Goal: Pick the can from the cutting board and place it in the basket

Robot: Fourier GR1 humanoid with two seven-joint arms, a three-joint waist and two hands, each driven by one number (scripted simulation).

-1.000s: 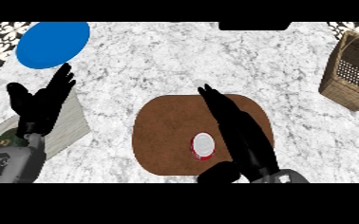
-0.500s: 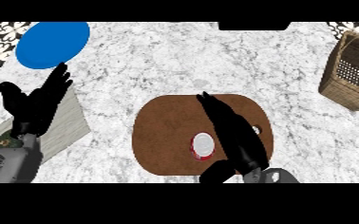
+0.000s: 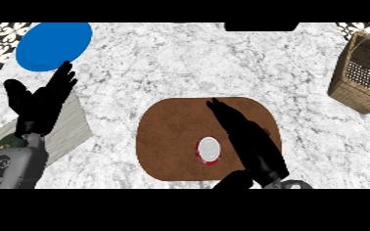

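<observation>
A red can [image 3: 208, 150] with a white top stands upright on the brown oval cutting board [image 3: 170, 137], near its front middle. My right hand [image 3: 249, 139] lies over the board just right of the can, fingers straight and pointing up-left, thumb low by the board's front edge. It is next to the can and not curled round it. The wicker basket [image 3: 352, 77] sits at the right edge, partly cut off. My left hand [image 3: 39, 103] rests open at the left, fingers up.
A blue plate [image 3: 54, 45] lies at the back left on the marble counter [image 3: 195, 63]. A pale striped cloth or board [image 3: 69, 127] sits under my left hand. A dark object [image 3: 261, 26] shows at the top edge.
My right hand has slid a little down, staying beside the can. The left hand has barely moved. The can stays in place.
</observation>
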